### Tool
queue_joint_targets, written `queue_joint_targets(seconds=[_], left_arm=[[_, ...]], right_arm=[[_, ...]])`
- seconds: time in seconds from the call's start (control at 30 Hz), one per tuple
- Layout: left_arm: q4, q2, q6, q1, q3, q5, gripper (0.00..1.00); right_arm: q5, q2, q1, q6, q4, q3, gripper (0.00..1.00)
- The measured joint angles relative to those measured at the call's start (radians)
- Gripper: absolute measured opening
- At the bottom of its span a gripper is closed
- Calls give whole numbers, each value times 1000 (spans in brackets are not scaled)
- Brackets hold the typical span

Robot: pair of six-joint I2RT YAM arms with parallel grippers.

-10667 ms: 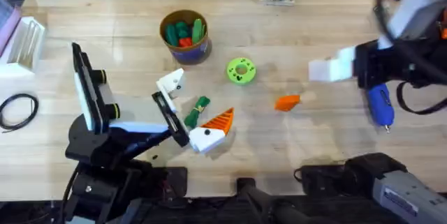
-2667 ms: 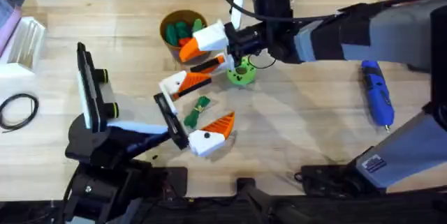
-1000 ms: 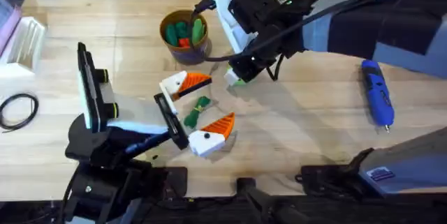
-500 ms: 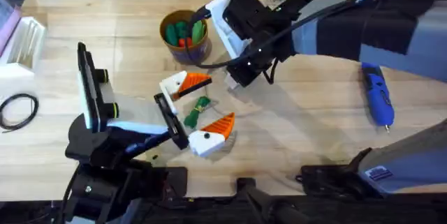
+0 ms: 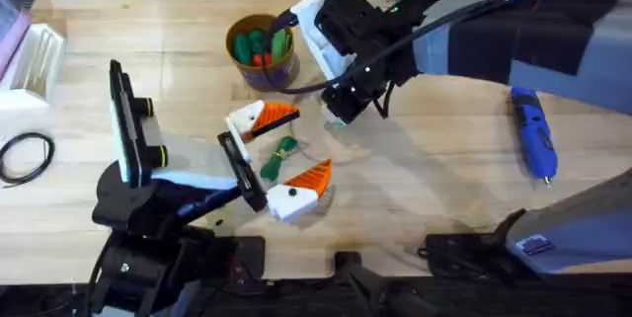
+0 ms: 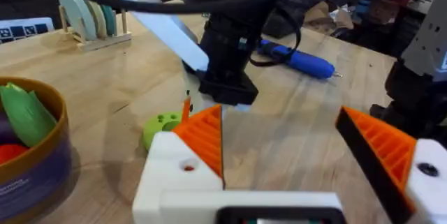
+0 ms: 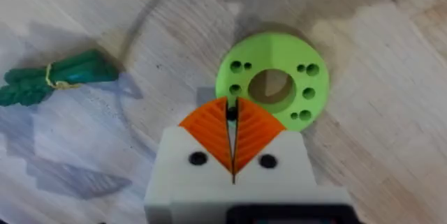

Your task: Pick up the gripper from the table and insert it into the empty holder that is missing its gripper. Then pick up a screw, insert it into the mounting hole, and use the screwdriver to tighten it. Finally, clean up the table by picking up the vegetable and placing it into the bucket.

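One knotted dark green vegetable [image 7: 52, 81]

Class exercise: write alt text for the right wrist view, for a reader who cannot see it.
The right gripper, its orange fingers closed on a small black screw, hovers at the near edge of a lime green ring-shaped disc on the wooden table. A dark green toy vegetable lies apart.

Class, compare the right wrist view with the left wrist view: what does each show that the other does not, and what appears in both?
Right wrist view alone: the vegetable lying on the wood, and the right gripper closed on a small black screw above the green disc. Left wrist view alone: the screwdriver, the bucket, a rack of coloured discs and the open left gripper. Both share the green disc and the wooden table.
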Motion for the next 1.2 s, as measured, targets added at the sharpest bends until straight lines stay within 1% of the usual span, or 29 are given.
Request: queue_joint_targets(seconds=[0.1, 0.23, 0.4, 0.47, 0.53, 0.63, 0.73, 0.83, 1.0, 1.2], left_arm=[[0, 0, 0, 0, 0, 0, 986], [0, 0, 0, 0, 0, 0, 987], [0, 0, 0, 0, 0, 0, 986], [0, 0, 0, 0, 0, 0, 986], [0, 0, 0, 0, 0, 0, 986], [0, 0, 0, 0, 0, 0, 986], [0, 0, 0, 0, 0, 0, 986], [0, 0, 0, 0, 0, 0, 987], [0, 0, 0, 0, 0, 0, 985], [0, 0, 0, 0, 0, 0, 985]], right_arm=[[20, 0, 0, 0, -40, 39, 7], [59, -1, 0, -4, -111, 133, 6], [77, -9, 0, -26, -254, 298, 6], [61, -14, 0, -39, -311, 371, 6], [12, -18, 0, -54, -358, 446, 6], [-104, -21, 0, -69, -392, 544, 6], [-246, -25, 0, -78, -390, 602, 6], [-360, -29, 7, -79, -380, 615, 6], [-442, -29, 50, -79, -386, 615, 6], [-466, -28, 131, -91, -388, 615, 6]])
